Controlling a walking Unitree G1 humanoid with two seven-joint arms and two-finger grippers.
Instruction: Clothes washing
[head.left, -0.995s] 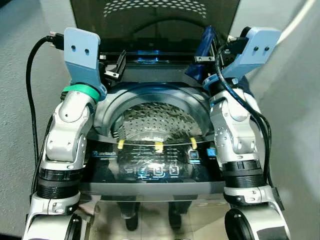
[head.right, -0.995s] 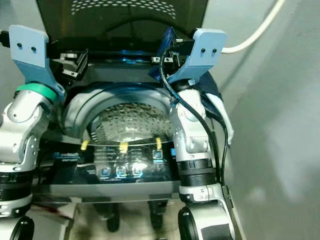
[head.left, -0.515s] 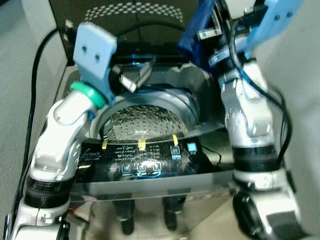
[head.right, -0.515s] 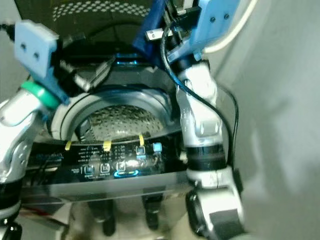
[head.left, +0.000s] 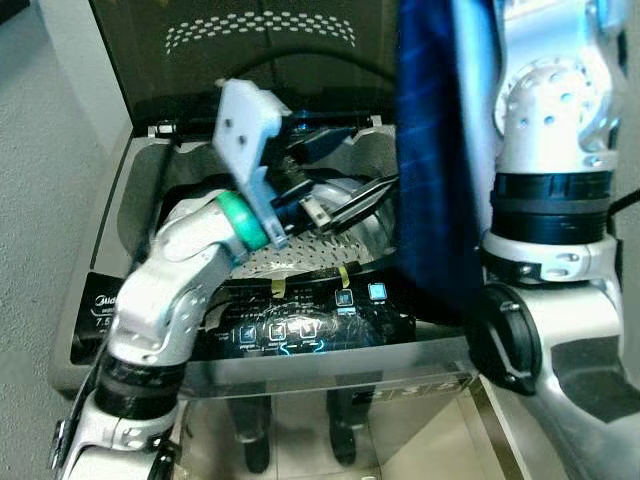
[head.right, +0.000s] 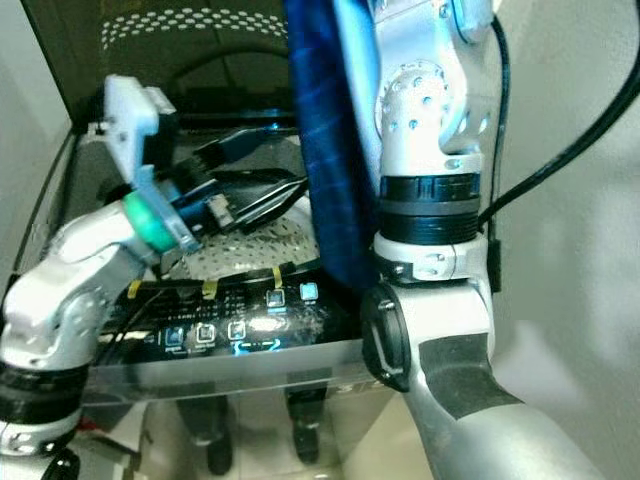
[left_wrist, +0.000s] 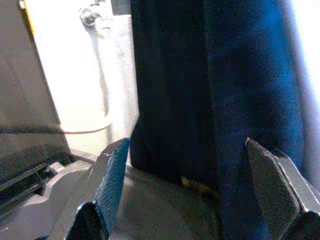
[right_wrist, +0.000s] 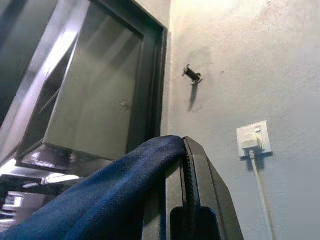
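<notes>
Right arm has risen since a second ago — the blue garment now hangs full length from the right gripper, fingers clenched on its top edge, lower end over the right end of the washer's control panel. Lifted clear, ready to lower in. Left gripper has swung over the drum, fingers spread beside the cloth. Garment's bottom hem is hard to make out; drum mostly masked.
</notes>
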